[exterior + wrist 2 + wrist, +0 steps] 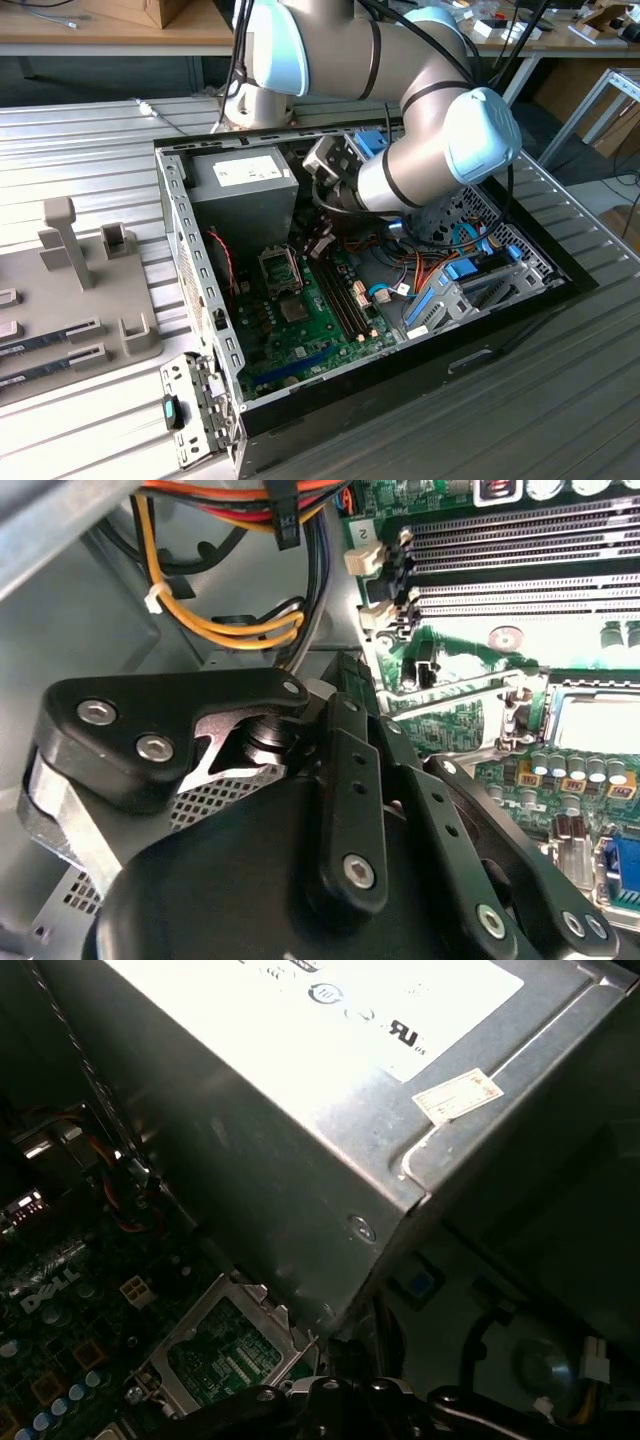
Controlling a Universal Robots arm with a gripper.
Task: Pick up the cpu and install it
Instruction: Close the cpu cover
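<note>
At the exterior view's centre, the black gripper [318,244] is held just right of the silver metal socket frame [281,268]; it is shut and empty, but the cpu's whereabouts cannot be told, so slow, level alignment is advised.

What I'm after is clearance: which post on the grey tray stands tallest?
The T-topped post toward the exterior view's left; the neighbouring post is clearly shorter.

— Surface?
— Ribbed metal tabletop [560,400], grey, slats running across; bright glare on its far corner at the exterior view's left.
— Furniture behind?
— Wooden workbench [90,40] along the back, dark space beneath it; a cardboard box [165,10] on top. Metal frame leg [590,105] at the exterior view's right — brown floor [625,160] past it.
</note>
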